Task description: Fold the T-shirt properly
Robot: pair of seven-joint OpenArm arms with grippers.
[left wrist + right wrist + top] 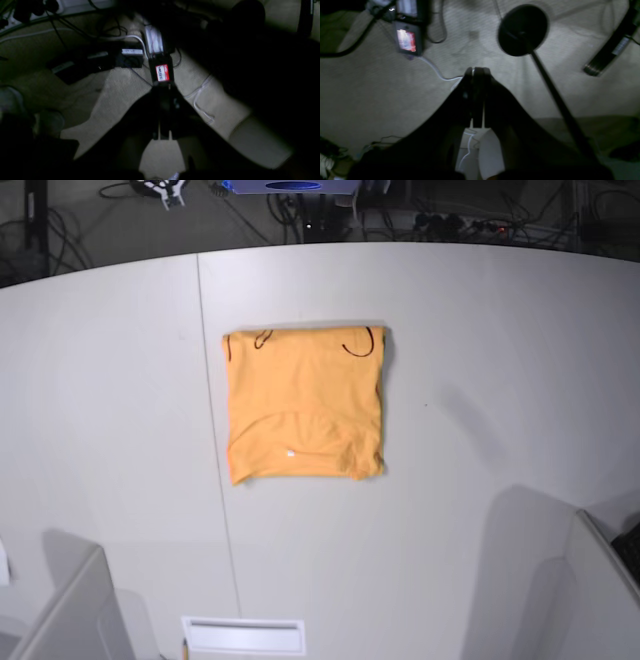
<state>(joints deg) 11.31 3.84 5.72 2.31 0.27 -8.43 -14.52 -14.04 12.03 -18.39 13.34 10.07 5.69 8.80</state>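
On white table (480,380), lies folded into compact square near centre, T-shirt (305,405) with neck tag up, apparently finished; still moving well clear over carpeted floor, left gripper (163,136) and right gripper (477,71), both pressed together, pinching nothing.

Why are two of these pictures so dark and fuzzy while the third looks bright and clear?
Base view: evenly lit and sharp, the folded light-orange cotton T-shirt crisp on the pale grey table, with only soft shadows. Left wrist view: underexposed and blurred, the shut left gripper a black silhouette over the dim floor. Right wrist view: equally dim, the shut right gripper soft-edged.
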